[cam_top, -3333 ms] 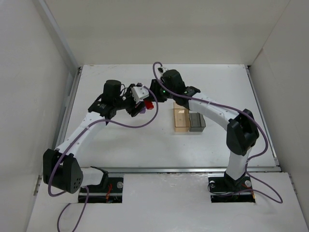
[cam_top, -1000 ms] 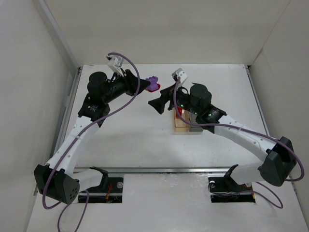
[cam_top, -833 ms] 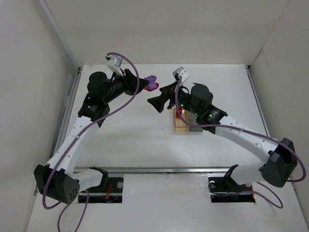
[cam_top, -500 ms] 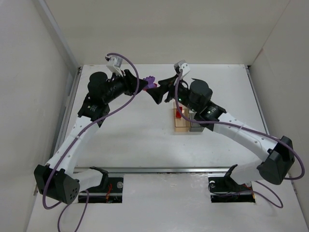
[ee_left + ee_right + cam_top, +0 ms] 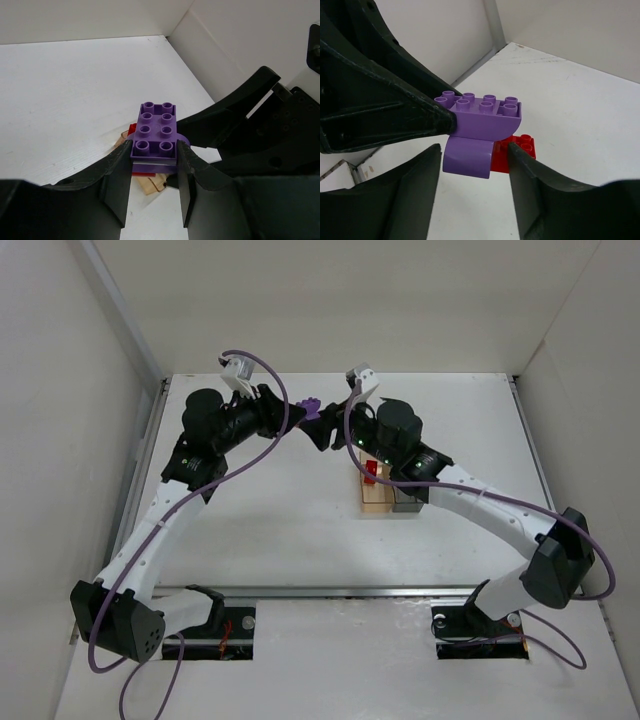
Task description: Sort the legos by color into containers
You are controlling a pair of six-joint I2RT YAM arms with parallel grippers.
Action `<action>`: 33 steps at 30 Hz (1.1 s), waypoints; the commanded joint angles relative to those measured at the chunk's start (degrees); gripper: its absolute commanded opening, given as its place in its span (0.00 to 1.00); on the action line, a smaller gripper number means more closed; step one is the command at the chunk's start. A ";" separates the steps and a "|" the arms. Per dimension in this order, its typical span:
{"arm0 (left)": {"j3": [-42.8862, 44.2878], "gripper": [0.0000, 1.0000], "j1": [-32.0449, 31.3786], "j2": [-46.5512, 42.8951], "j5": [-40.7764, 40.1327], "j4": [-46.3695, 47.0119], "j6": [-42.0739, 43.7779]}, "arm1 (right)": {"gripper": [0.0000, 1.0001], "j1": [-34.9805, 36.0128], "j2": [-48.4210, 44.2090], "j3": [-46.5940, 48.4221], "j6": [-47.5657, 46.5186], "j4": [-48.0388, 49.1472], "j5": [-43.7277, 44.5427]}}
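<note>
Robot lab test cell
White panels (image 5: 70, 440) box in a plain table (image 5: 270, 530), a metal rail (image 5: 380, 591) along its near edge.

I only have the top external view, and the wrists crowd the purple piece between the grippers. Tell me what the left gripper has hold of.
Observer: In the left wrist view, the left gripper is shut on a purple brick, eight studs up.
Operator: Report anything under it.
Observer: The right wrist view shows a rounded purple piece beneath it, with a red brick against that piece's far side.
Operator: Give me the right gripper's state.
Observer: The right gripper is open, fingers either side of the rounded piece, not closed on it.
</note>
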 commanded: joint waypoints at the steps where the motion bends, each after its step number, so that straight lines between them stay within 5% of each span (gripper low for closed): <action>1: 0.51 0.00 0.04 -1.81 1.45 4.35 0.06 | 0.59 0.29 -0.31 3.46 0.04 1.55 0.98; 11: -0.02 0.00 0.04 -2.34 1.45 3.12 1.10 | 0.00 0.29 0.74 3.31 0.04 1.55 2.46; 33: 12.63 0.00 -3.29 11.97 2.86 6.63 4.88 | 0.00 -2.07 -13.14 -20.43 0.83 -3.89 19.25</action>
